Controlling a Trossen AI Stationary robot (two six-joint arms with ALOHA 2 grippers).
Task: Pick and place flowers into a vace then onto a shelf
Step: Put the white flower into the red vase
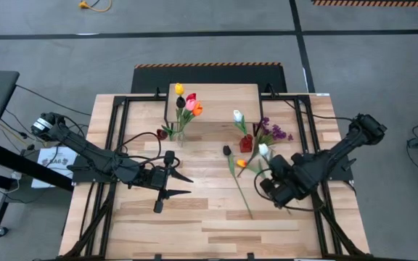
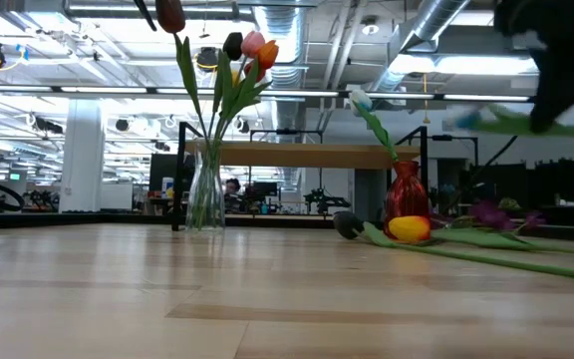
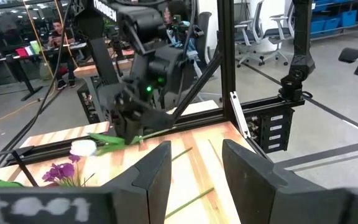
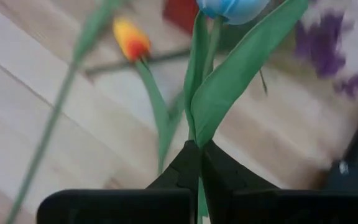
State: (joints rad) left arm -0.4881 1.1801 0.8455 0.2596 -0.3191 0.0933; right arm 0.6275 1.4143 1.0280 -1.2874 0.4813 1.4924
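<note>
My right gripper (image 4: pixel 199 163) has its fingers pinched tight on the green stem of a white tulip (image 1: pixel 263 150), lifted well above the worktop (image 1: pixel 194 217) near the red vase (image 1: pixel 246 143). A yellow-orange tulip (image 4: pixel 131 38) and a dark one (image 1: pixel 227 151) lie flat close by. My left gripper (image 1: pixel 182 185) hovers mid-worktop, fingers apart, empty. The clear vase (image 2: pixel 205 194) of tulips stands before the shelf (image 1: pixel 223 93).

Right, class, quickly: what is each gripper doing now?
Left gripper: open, holding nothing.
Right gripper: shut on the white tulip stem.
</note>
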